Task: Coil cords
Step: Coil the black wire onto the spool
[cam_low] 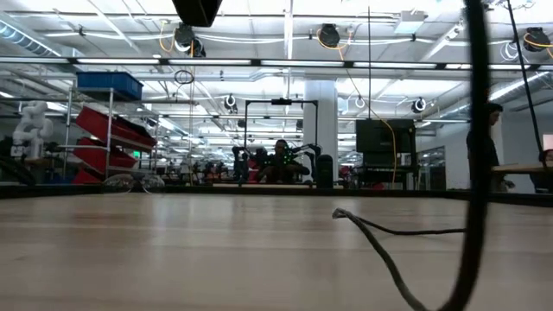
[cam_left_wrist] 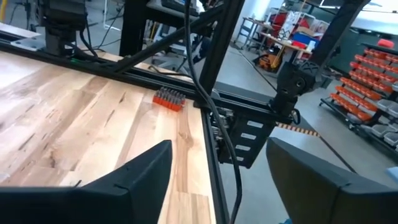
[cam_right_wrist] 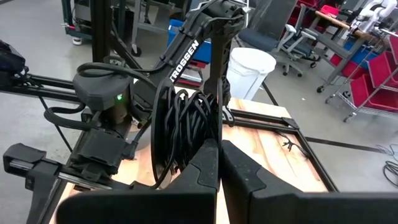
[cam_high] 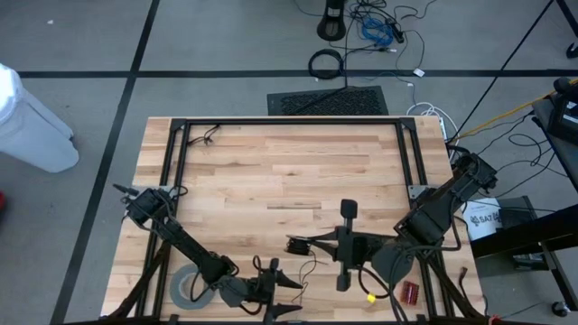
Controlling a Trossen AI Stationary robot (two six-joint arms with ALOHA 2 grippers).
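Right wrist view: coiled cords (cam_right_wrist: 183, 134) pinched in the right gripper (cam_right_wrist: 219, 163).
In the high view it sits at 5 o'clock on the table (cam_high: 271, 171); left gripper (cam_high: 287, 293), at 6 o'clock, stands spread, holding nothing.

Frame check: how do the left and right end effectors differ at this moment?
The left end effector has its fingers spread wide, while the right end effector is shut. The left has an ungripped dark cord between its fingers, whereas the right pinches a coiled bundle of thin dark cord. In the high view the left sits at the table near edge, the right slightly farther in. Both are dark, two-fingered and close together.
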